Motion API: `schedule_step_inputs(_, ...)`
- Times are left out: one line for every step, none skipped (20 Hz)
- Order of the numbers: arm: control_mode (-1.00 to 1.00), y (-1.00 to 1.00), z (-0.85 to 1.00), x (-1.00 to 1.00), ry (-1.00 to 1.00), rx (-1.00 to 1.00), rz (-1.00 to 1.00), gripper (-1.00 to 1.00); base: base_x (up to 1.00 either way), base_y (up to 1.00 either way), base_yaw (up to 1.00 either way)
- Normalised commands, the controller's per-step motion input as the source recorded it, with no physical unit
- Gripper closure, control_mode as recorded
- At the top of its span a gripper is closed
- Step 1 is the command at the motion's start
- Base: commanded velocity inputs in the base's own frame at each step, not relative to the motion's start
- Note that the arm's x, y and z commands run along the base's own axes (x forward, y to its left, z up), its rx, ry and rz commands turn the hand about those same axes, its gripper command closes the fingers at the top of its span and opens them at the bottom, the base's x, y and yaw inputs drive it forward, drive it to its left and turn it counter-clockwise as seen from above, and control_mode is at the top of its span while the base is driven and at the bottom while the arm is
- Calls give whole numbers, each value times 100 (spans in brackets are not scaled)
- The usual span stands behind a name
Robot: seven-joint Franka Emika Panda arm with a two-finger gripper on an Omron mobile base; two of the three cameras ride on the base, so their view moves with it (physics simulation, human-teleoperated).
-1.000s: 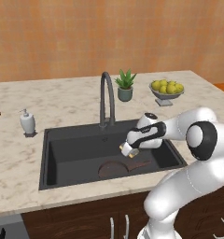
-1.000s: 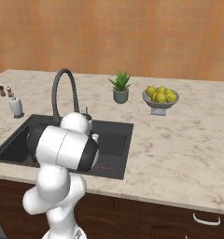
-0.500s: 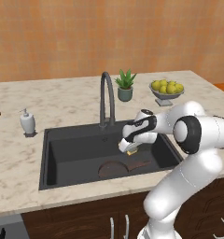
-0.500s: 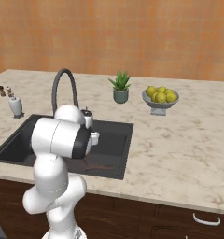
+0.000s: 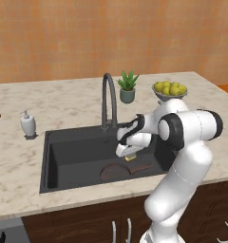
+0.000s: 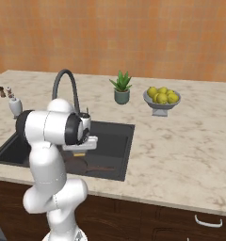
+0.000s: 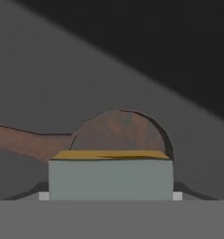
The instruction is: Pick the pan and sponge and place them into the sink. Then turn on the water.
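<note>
The robot's hand (image 5: pixel 129 153) hung over the black sink (image 5: pixel 68 159), its fingers closed on the sponge (image 5: pixel 130 156), a small yellow block with a grey-green face. In the hand view the sponge (image 7: pixel 111 176) sat squarely between the fingertips, above the round brown pan (image 7: pixel 121 131). The pan (image 5: pixel 117 171) lay flat on the sink floor, its long handle (image 5: pixel 141 168) pointing towards the robot's right. Behind the hand rose the dark arched faucet (image 5: pixel 109 98) at the sink's back edge. On the pale marbled surface (image 5: pixel 68 102) stood a white soap pump bottle (image 5: pixel 27 124) left of the sink, a small potted plant (image 5: pixel 127 87) behind the faucet, and a bowl of yellow fruit (image 5: pixel 170 90) further right.
</note>
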Motion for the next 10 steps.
schedule_step_inputs(-100,-20,-30,0,0,0,13,100,0,0,0)
schedule_step_inputs(-100,-22,-33,0,0,0,12,100,0,0,0)
schedule_step_inputs(-100,-24,-39,0,0,0,12,100,0,0,0)
schedule_step_inputs(-100,-26,-41,0,0,0,12,100,0,0,0)
schedule_step_inputs(-100,-24,-41,0,0,0,12,100,0,0,0)
schedule_step_inputs(-100,-24,-41,0,0,0,11,100,0,0,0)
schedule_step_inputs(-100,-26,-33,0,0,0,12,100,0,0,0)
schedule_step_inputs(-100,-31,-26,0,0,0,13,100,0,0,0)
schedule_step_inputs(-100,-41,-19,0,0,0,16,100,0,0,0)
schedule_step_inputs(-100,-34,-14,0,2,0,17,100,0,0,0)
